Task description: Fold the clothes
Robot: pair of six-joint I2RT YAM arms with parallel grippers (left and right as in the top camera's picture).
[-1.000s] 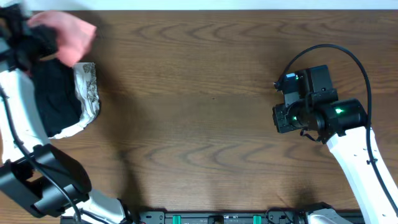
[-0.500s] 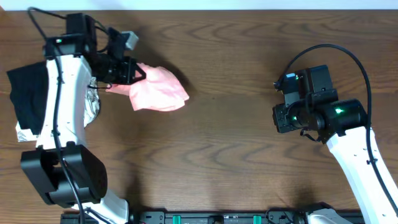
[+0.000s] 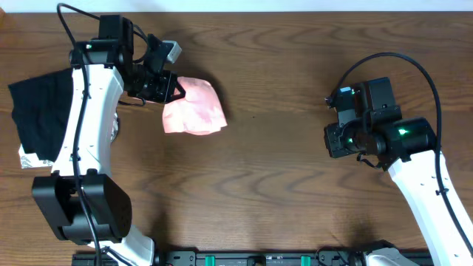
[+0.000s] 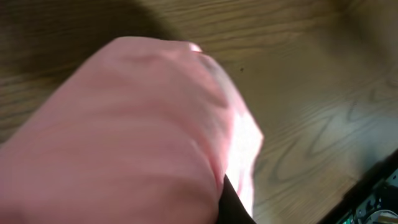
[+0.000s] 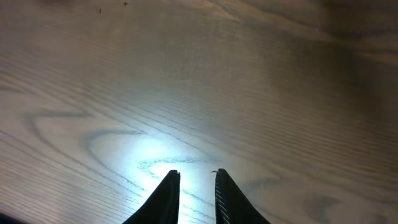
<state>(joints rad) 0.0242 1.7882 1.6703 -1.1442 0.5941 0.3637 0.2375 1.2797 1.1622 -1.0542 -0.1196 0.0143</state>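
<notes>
The clothes (image 3: 195,107), a salmon-pink T-shirt, hang bunched in a crumpled bundle over the wooden table (image 3: 281,177), left of centre. My left gripper (image 3: 171,91) is shut on the bundle's left edge. In the left wrist view the pink fabric (image 4: 137,130) fills most of the frame, and only one dark fingertip (image 4: 234,204) pokes out from under it. No lettering shows. My right gripper (image 5: 198,175) hovers over bare wood at the right with its jaws a narrow gap apart and nothing between them. From overhead, the right wrist (image 3: 362,129) covers its fingers.
A black folded garment (image 3: 41,118) lies at the far left edge. A silvery-white patterned cloth (image 3: 29,158) peeks out beneath it. The left arm's white link (image 3: 89,118) crosses over that stack. A black rail (image 3: 259,258) runs along the near edge.
The left arm swung from the far-left stack toward the centre, carrying the pink shirt with it. The bundle now hangs more compact. The right arm has not moved.
</notes>
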